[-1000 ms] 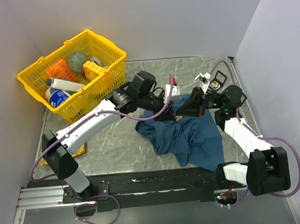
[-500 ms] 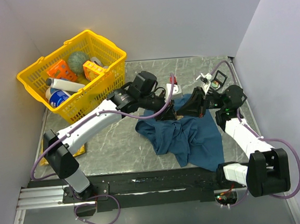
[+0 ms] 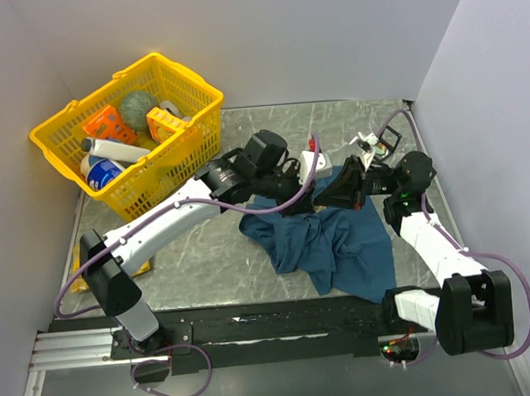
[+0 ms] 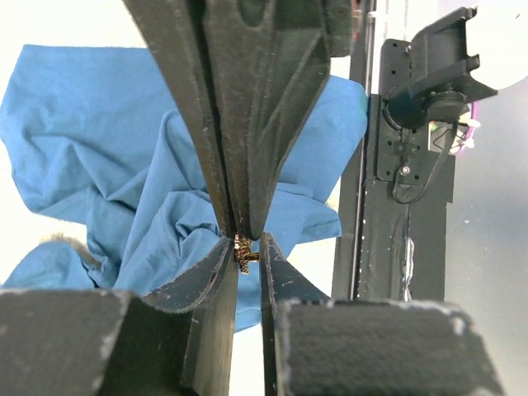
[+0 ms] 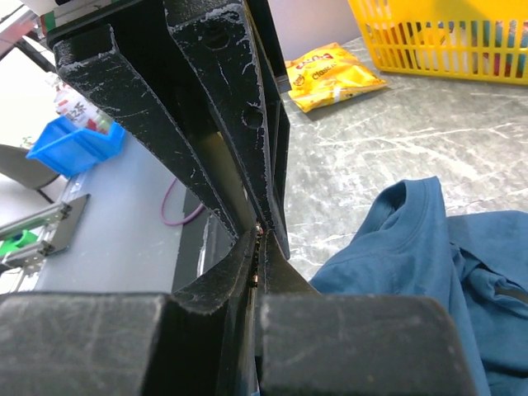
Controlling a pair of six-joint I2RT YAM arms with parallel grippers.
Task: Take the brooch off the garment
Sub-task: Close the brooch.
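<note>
The garment (image 3: 347, 242) is a wrinkled dark blue shirt lying on the marble table, right of centre. It also shows in the left wrist view (image 4: 107, 148) and in the right wrist view (image 5: 429, 239). The brooch (image 4: 242, 252) is a small gold piece pinched between black fingertips. My left gripper (image 3: 309, 201) and right gripper (image 3: 327, 197) meet tip to tip over the shirt's far edge. The left gripper (image 4: 247, 237) is closed on the brooch. The right gripper (image 5: 261, 233) is also shut on it, and gold bits of the brooch (image 5: 257, 247) show in the slit. The brooch is hidden in the top view.
A yellow basket (image 3: 191, 135) full of items stands at the back left and also shows in the right wrist view (image 5: 445, 33). A yellow snack bag (image 5: 330, 70) lies by the left arm. A white box (image 3: 313, 164) and small parts (image 3: 371, 144) sit behind the grippers.
The left arm has shifted a little to the right, and the right wrist has eased slightly right with it. Both grippers stay together over the shirt's far edge.
</note>
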